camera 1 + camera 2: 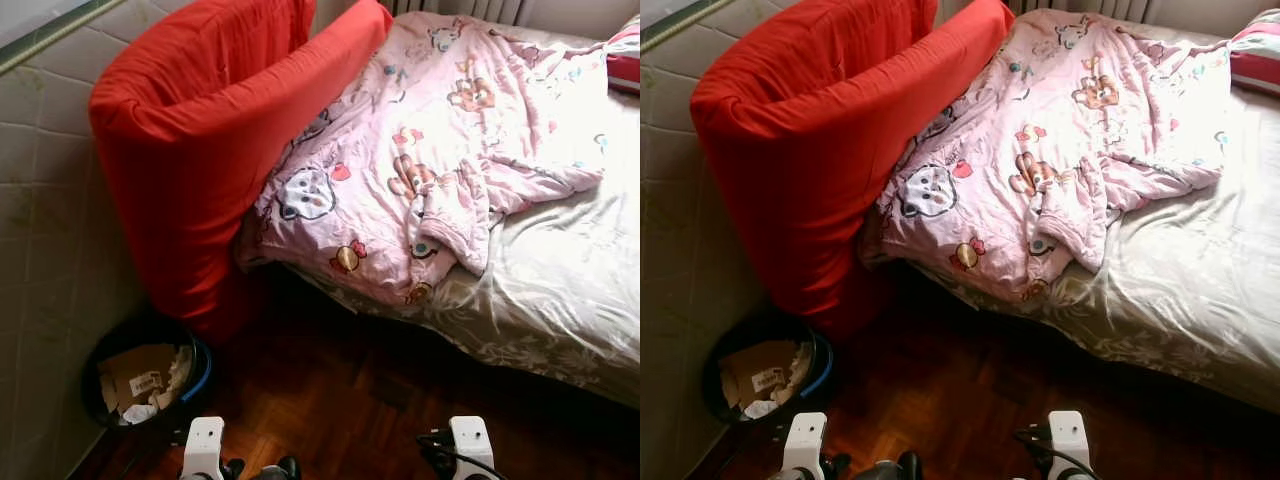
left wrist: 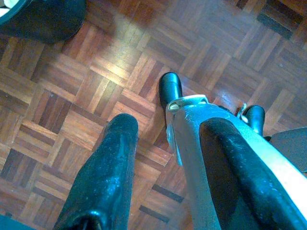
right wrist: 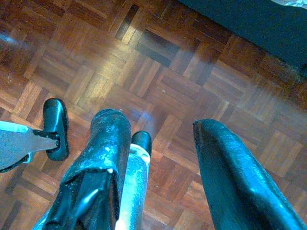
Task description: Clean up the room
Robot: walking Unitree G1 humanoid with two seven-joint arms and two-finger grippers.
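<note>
On the bed: one pink quilt [image 1: 440, 150] lies rumpled across the far left half, its near edge hanging over the bed's [image 1: 570, 300] side; one striped pillow [image 1: 624, 55] sits at the far right corner.
At the left: one red cushion [image 1: 200, 140] stands folded against the tiled wall [image 1: 40, 220], its right side touching the quilt.
On the floor: one dark bin [image 1: 145, 375] holds cardboard and paper scraps, near left, just beside the cushion's base; the parquet [image 1: 350, 400] shows no loose litter.
Left tool [image 2: 163, 191]: hangs low over the parquet, fingers spread wide, holding nothing.
Right tool [image 3: 158, 177]: hangs low likewise, fingers wide, holding nothing.
Step in hand: judged as approach; nothing is gripped yet, and the quilt looks the likeliest thing to straighten.
Risk: pulling the quilt by its near edge could drag it off onto the floor.
Risk: the cushion leans on the quilt, so a tug may topple it toward the bin.
Risk: stepping left could knock the bin over and spill scraps.
</note>
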